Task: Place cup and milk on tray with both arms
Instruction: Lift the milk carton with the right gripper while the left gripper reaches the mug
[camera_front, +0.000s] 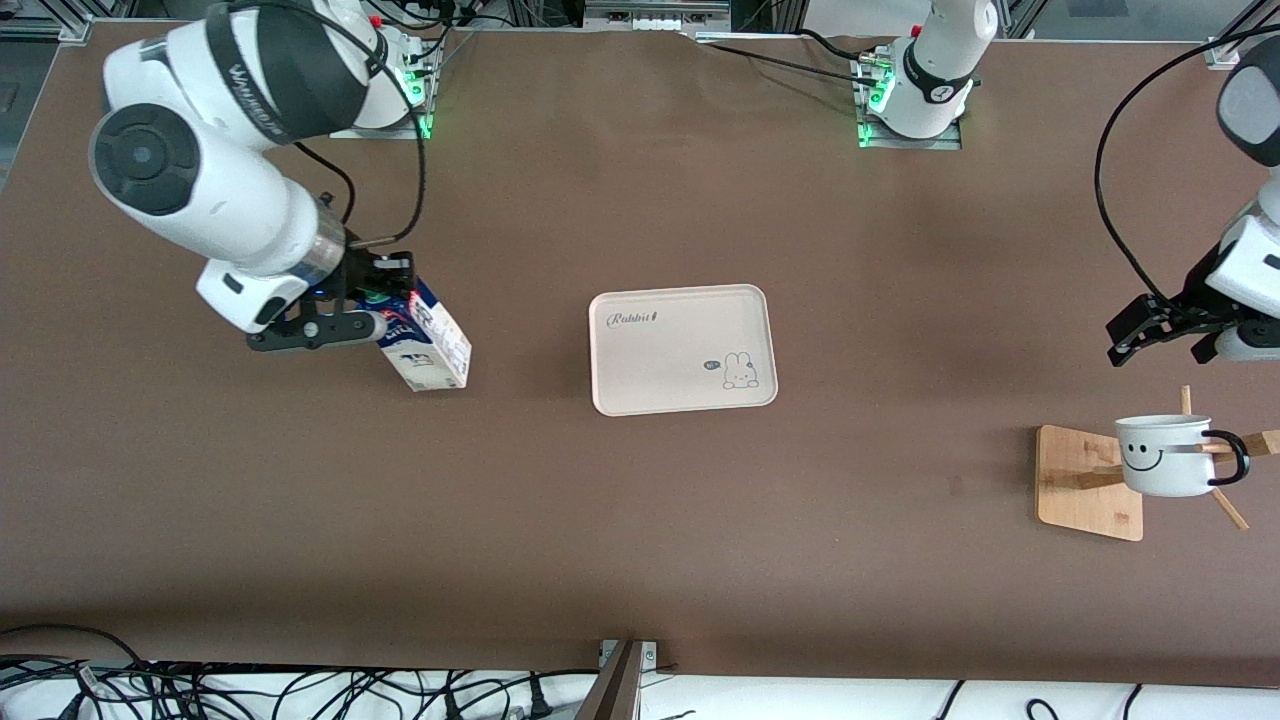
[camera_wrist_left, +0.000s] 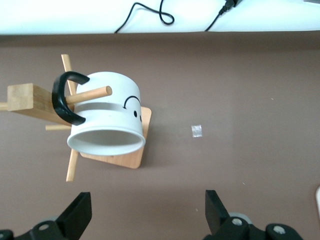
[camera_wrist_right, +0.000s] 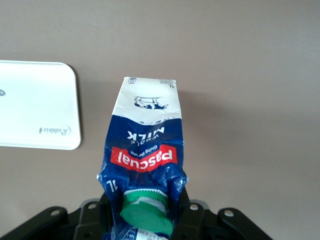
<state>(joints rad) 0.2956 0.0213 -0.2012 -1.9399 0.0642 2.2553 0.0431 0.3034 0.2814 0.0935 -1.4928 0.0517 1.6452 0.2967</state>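
the right gripper (camera_front: 375, 300) is clenched on the top of the milk carton (camera_front: 432, 345) at the middle left of the front view; the carton leans, and the rabbit tray (camera_front: 683, 348) lies toward the frame's centre from it. the left gripper (camera_front: 1160, 335), fingers spread and empty, hovers above the smiley mug (camera_front: 1163, 455), which hangs by its handle on the wooden stand (camera_front: 1085, 485) at lower right.
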